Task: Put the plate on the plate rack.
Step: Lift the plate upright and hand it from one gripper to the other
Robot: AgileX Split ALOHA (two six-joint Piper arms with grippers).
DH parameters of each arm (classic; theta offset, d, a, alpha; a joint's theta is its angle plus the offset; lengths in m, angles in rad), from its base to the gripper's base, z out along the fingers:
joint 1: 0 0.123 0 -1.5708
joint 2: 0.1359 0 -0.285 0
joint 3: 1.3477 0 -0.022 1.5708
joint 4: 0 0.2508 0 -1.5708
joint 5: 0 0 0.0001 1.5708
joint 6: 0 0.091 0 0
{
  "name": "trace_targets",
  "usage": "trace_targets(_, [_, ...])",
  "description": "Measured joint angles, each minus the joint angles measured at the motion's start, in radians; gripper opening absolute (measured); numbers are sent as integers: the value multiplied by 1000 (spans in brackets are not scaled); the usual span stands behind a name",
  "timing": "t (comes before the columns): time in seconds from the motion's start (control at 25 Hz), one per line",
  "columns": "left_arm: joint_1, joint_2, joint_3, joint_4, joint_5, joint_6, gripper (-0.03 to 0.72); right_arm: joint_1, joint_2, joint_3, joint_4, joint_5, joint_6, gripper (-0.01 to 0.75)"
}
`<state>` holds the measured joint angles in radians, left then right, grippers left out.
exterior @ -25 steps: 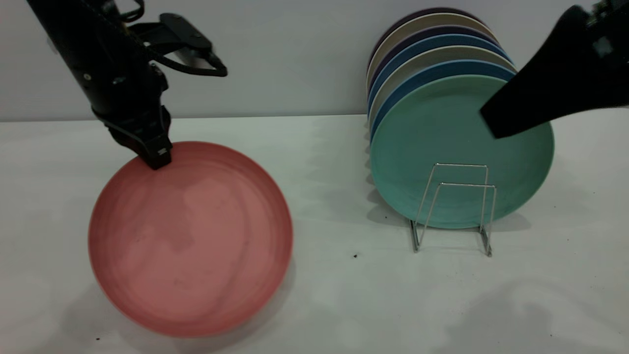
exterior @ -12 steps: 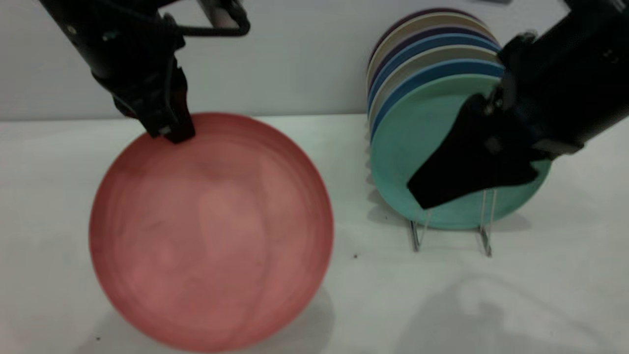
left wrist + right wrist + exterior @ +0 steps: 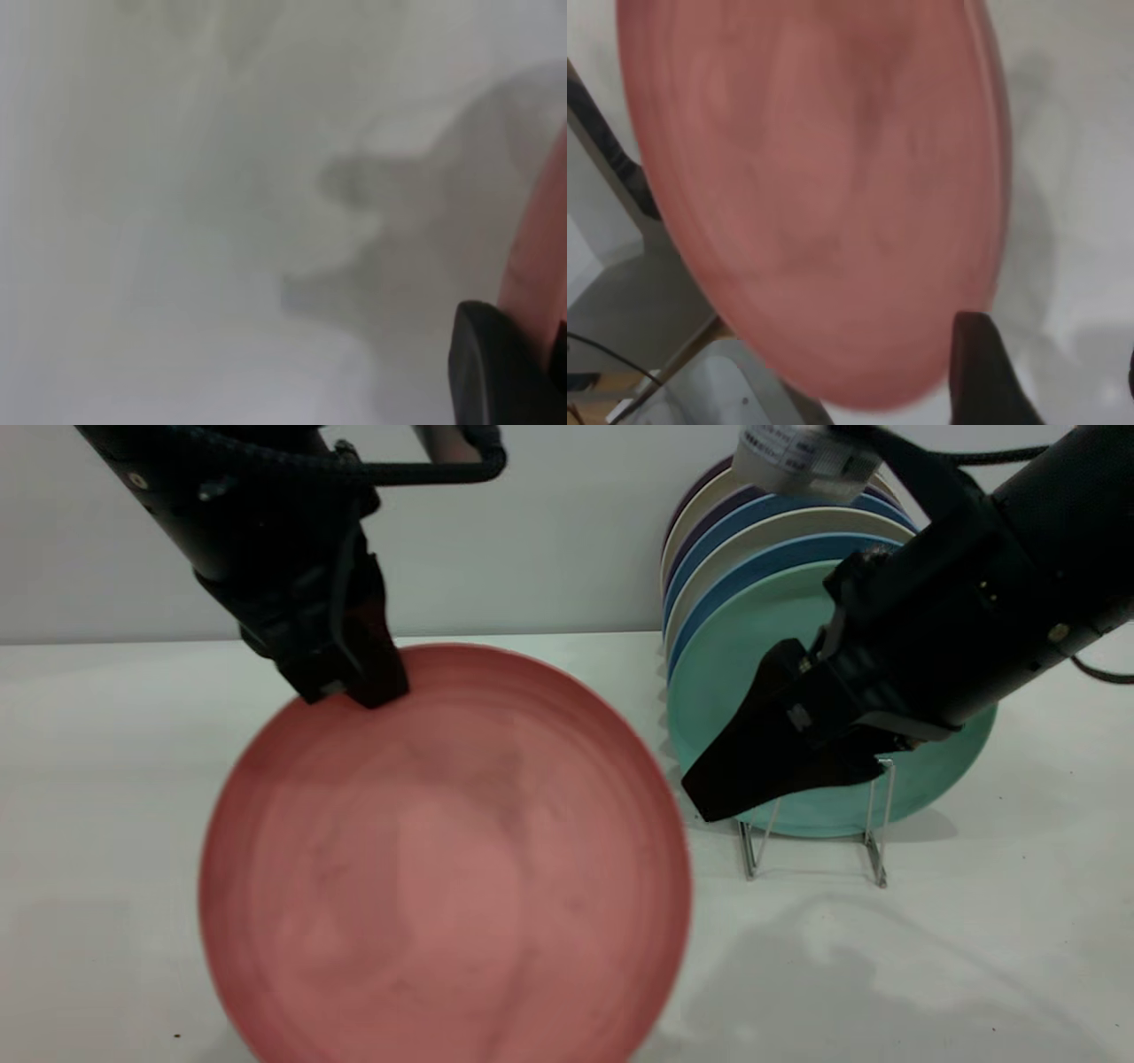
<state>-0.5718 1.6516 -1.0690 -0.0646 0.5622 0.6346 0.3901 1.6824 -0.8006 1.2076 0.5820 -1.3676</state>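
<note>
Currently my left gripper [image 3: 354, 682] is clamped on the far-left part of the rim of the plate [image 3: 443, 868], fingers pinched tight with the rim between them. Plate is tilted up, its face turned toward the exterior camera, its near edge running out of the bottom of that view. From that view I can't tell whether the near edge touches the table [image 3: 930, 957]. In the left wrist view I see only one dark finger [image 3: 496, 372] against a sliver of the pink rim [image 3: 536, 266], with shadowed table beyond.

Plate sits left of the plate rack [image 3: 815, 815], not in it. Right edge of the plate comes close to the tip of my right gripper [image 3: 718, 793].

Right gripper reaches in from the right, pointing left and down, in front of the teal-green plate [image 3: 744, 655]. It grips nothing; its fingers are partly open. Right wrist view is filled by the pink plate [image 3: 815, 195], with one dark finger [image 3: 983, 372] near its edge.

Rack stands on the right side of the table with a row of upright plates: teal-green nearest, then blue plates [image 3: 771, 549] and cream ones behind. Two wire loops at the near end are free.
</note>
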Motion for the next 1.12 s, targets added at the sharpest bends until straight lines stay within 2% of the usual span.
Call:
trace_targets(0.28, [-22,0,4,-112,-2,69,17,0,47,-2,78,-2,-64,413])
trace_targets(0.6, [-31,0,4,-143,-5,101,17,0,132,-2,216,50,-180,400])
trace_targets(0.68, [-31,0,4,-143,-5,103,18,0,141,-2,238,56,-203,356])
trace_targets(0.76, [-31,0,4,-143,-6,103,21,0,148,-2,250,61,-219,277])
trace_targets(0.88, [-31,0,4,-144,-10,103,25,2,153,-6,253,70,-243,97])
trace_targets(0.96, [-31,0,4,-141,-15,103,25,4,153,-6,248,80,-256,61])
trace_targets(1.12, [-30,0,4,-132,-15,101,27,7,154,-7,245,79,-258,61])
